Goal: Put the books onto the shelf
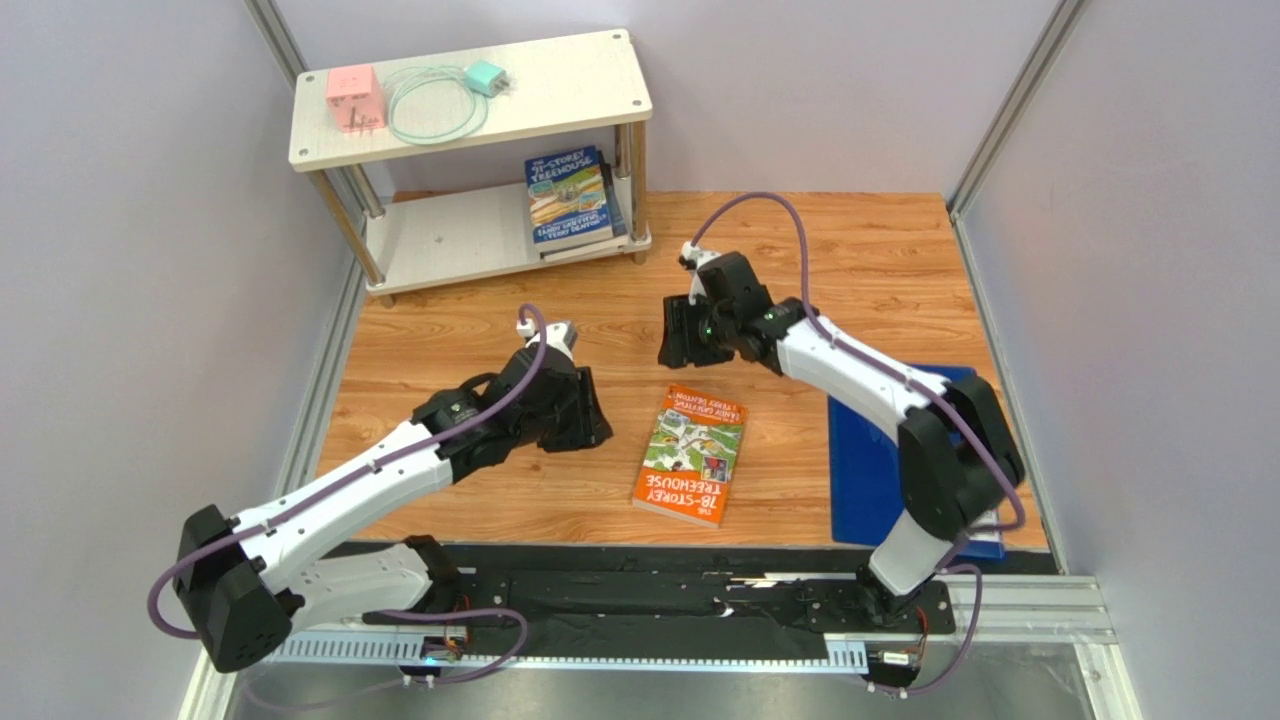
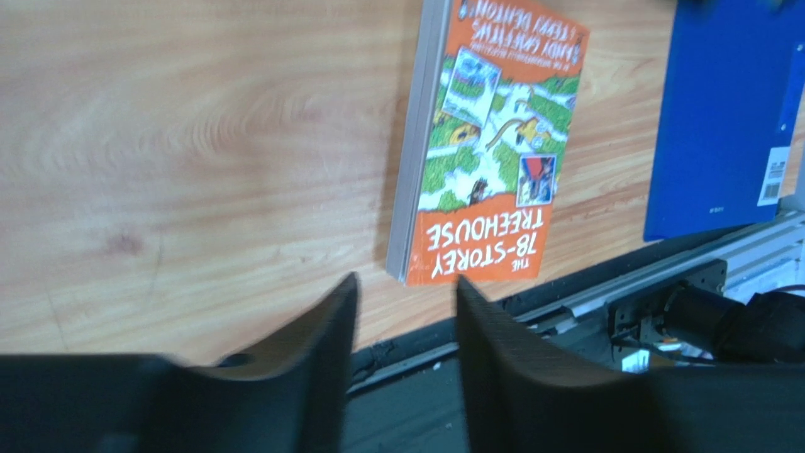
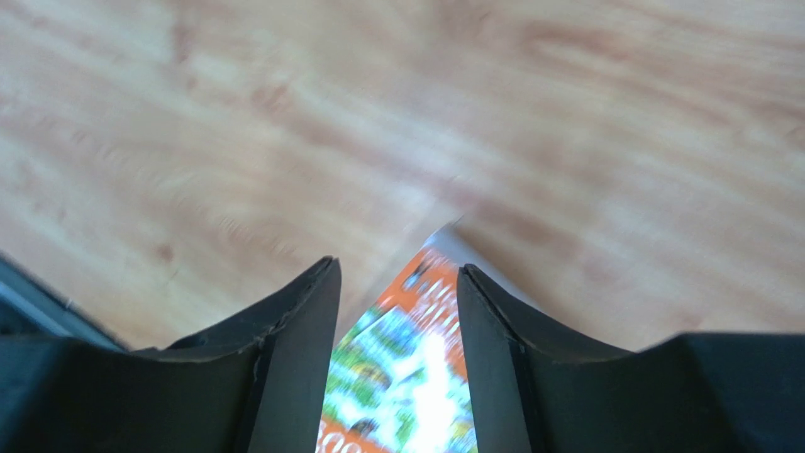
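— What does the top view show?
— The orange-green book lies flat mid-frame on the desk. Other books are stacked on the lower tier of the shelf, upper left.
— And the left wrist view?
— The left gripper has its jaws partly spread and empty.
— The right wrist view?
— The right gripper hovers over the book's corner, jaws parted, gripping nothing.
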